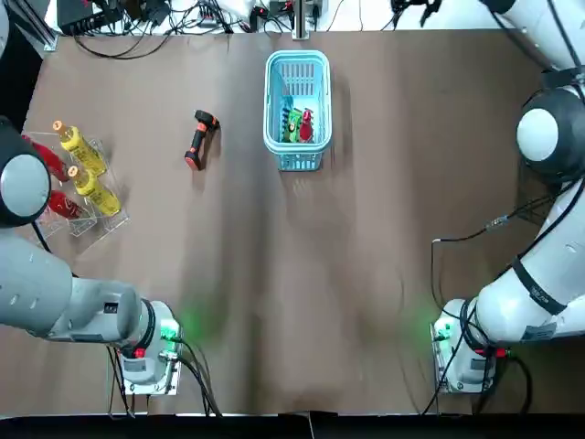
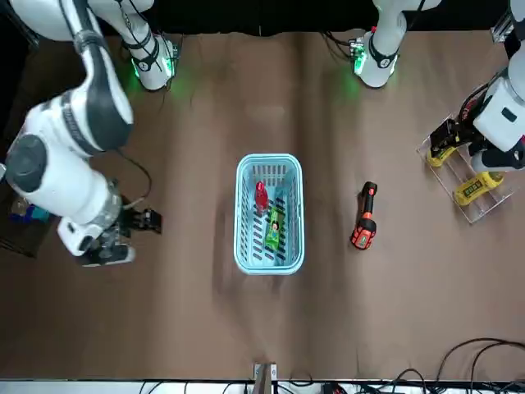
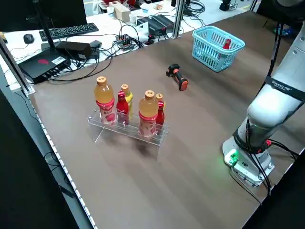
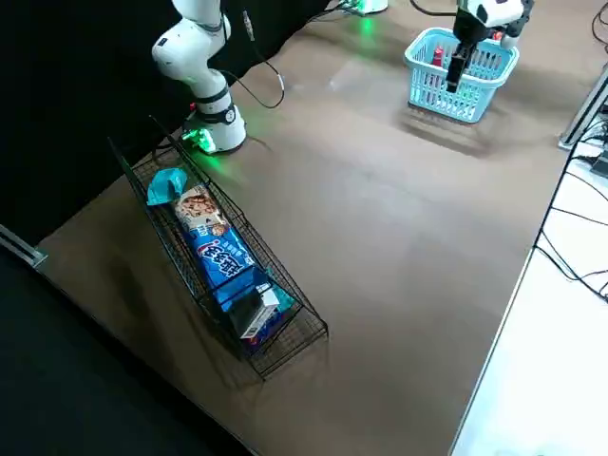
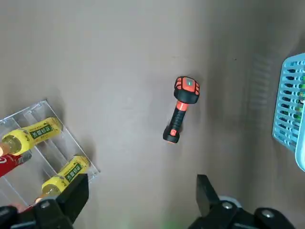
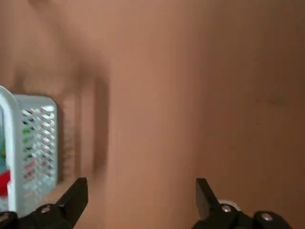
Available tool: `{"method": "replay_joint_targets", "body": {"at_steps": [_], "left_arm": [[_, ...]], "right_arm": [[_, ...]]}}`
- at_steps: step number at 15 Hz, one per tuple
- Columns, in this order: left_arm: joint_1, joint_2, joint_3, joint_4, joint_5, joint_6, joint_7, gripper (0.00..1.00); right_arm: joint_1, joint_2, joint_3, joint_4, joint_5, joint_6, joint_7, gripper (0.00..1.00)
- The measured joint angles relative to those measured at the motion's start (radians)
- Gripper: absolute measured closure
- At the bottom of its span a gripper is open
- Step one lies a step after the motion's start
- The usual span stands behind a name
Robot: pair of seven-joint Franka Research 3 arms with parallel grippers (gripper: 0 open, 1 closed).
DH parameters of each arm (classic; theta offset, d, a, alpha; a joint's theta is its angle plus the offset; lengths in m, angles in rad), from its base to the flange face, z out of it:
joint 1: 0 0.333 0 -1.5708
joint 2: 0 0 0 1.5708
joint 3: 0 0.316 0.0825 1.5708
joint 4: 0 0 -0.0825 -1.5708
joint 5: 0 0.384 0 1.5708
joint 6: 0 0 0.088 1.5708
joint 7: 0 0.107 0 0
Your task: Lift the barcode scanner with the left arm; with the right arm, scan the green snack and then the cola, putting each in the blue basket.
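Note:
The black and orange barcode scanner [image 1: 200, 139] lies on the brown table, left of the blue basket [image 1: 297, 62]. Inside the basket lie the green snack [image 1: 291, 125] and the red cola [image 1: 307, 123]; the front view shows them too, the snack [image 2: 275, 226] beside the cola [image 2: 261, 197]. My left gripper [image 5: 140, 200] hangs open high above the table, with the scanner [image 5: 181, 109] farther out from its fingers and nothing between them. My right gripper [image 6: 140, 200] is open and empty too, raised to the right of the basket [image 6: 33, 152].
A clear rack [image 1: 91, 219] of yellow and red bottles stands at the table's left edge, under my left arm. A wire basket [image 4: 304, 328] of snack packs sits at the right edge. Cables and equipment [image 3: 71, 47] lie beyond the far edge.

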Motion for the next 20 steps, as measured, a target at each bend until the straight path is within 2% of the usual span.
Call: {"method": "replay_joint_targets", "body": {"at_steps": [2,5,9,12,16,20], "left_arm": [[-0.007,-0.007,-0.001,0.000,0.000,0.000,0.000,0.00],[-0.008,-0.007,-0.002,0.000,0.000,0.000,0.000,0.00],[-0.011,-0.007,-0.003,0.000,0.000,0.000,0.000,0.00],[-0.010,-0.007,-0.003,0.000,0.000,0.000,0.000,0.00],[-0.011,-0.007,-0.004,0.000,0.000,0.000,0.000,0.00],[-0.014,-0.007,-0.006,0.000,0.000,0.000,0.000,0.00]], "right_arm": [[-0.059,-0.047,0.001,0.003,0.000,-0.103,-0.054,0.00],[-0.075,-0.098,0.000,0.002,0.000,-0.180,-0.058,0.00],[-0.086,-0.153,-0.005,-0.036,-0.002,-0.200,-0.058,0.00],[-0.111,-0.220,-0.008,-0.110,-0.010,-0.197,-0.064,0.00],[-0.114,-0.344,-0.063,-0.256,-0.017,-0.163,-0.180,0.00],[-0.115,-0.421,-0.130,-0.310,-0.015,-0.172,-0.252,0.00]]}}
